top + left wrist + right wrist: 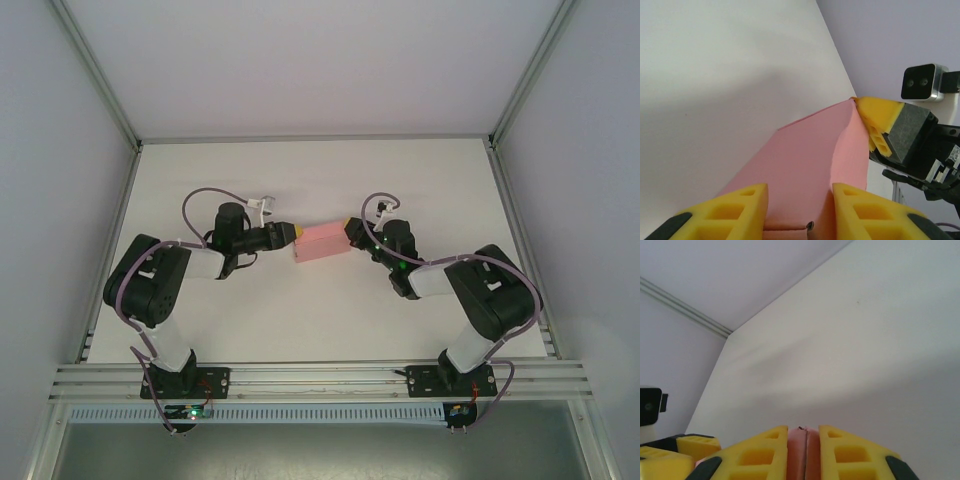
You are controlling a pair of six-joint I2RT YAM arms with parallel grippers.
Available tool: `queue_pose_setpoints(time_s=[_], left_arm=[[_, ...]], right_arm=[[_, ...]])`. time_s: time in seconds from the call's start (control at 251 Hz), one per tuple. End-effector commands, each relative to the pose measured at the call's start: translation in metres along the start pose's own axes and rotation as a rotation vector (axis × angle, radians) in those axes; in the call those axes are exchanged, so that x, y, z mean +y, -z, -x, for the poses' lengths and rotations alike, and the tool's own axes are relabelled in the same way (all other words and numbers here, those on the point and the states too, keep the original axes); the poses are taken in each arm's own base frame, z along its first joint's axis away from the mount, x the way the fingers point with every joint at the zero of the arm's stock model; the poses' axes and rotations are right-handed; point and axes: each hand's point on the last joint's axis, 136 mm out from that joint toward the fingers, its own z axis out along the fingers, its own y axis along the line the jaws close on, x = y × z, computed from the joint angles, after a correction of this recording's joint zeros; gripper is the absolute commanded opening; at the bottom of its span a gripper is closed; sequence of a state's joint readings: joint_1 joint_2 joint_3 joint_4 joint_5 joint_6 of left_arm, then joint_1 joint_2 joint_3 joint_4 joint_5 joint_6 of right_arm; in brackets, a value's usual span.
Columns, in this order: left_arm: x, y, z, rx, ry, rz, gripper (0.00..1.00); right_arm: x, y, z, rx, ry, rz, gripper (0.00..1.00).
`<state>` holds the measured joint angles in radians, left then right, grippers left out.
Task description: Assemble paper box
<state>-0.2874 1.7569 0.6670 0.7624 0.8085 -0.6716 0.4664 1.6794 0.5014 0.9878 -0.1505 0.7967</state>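
- Pink paper box (322,241) is being held up near the middle of the top view above the white desk (300,170), looking like a small oblong body rather than a flat sheet.
- Left claw (291,236) is meeting its left end and right claw (351,231) is meeting its right end, so the box is spanning the gap between them.
- In the left wrist view the paper box (805,160) is running from bottom centre up towards the right, with a top face and a side face meeting at a crease.
- Left claw (800,205) is straddling the near end at the bottom of that frame, with card filling the gap. I cannot tell whether the fingers are pressing it.
- Right claw (867,120) is sitting at the far corner of the box, at the right of that frame.
- In the right wrist view the right claw (803,435) is standing narrow at bottom centre, pinching a thin pink edge of the paper box (797,455).
- Progress, as a judgement: the walls are appearing folded up, while a flap edge is showing at the near end, so tucking the ends is probably what is left. The far end is hidden.
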Motion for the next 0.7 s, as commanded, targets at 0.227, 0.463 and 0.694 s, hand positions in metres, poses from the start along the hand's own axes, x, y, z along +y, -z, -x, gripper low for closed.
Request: queue_pose_setpoints(time_s=[0.227,0.463,0.694], left_arm=[[0.072,-0.003,-0.080,0.153,0.061,0.259,0.00],[0.061,-0.009,-0.070,0.163,0.067,0.226,0.08],[0.042,-0.016,-0.033,0.156,0.065,0.244,0.51]], right_arm=[[-0.061,0.016,-0.098,0.319,0.114,-0.111,0.00],[-0.061,0.018,-0.087,0.345,0.109,-0.221,0.00],[-0.039,0.008,-0.059,0.327,-0.062,-0.273,0.00]])
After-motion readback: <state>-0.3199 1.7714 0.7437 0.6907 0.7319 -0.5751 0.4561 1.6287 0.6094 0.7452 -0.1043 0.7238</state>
